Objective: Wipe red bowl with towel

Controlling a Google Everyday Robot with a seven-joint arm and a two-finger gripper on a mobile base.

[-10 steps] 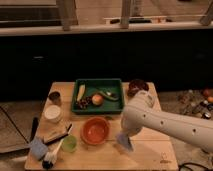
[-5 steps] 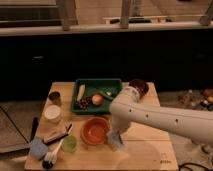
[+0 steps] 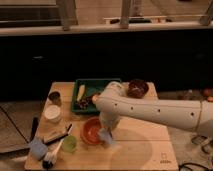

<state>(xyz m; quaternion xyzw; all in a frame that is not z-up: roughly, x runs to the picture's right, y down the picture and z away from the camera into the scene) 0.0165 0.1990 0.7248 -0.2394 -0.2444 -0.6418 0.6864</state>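
The red bowl (image 3: 91, 131) stands on the wooden table (image 3: 140, 150), left of centre near the front. My white arm reaches in from the right, bends above the green tray and points down. The gripper (image 3: 106, 128) hangs at the bowl's right rim, shut on a small pale blue towel (image 3: 105, 136). The towel dangles from it and touches or just overlaps the bowl's right edge. The arm hides the fingers.
A green tray (image 3: 102, 83) with corn (image 3: 81, 91) and other food sits at the back. A dark brown bowl (image 3: 137, 88) is to its right. A metal can (image 3: 55, 97), white cup (image 3: 52, 113), green cup (image 3: 69, 144), brush (image 3: 51, 156) and blue sponge (image 3: 38, 148) lie left.
My arm has swung left with the towel, from the table right of the bowl to the bowl's right rim. The bowl has stayed in place.
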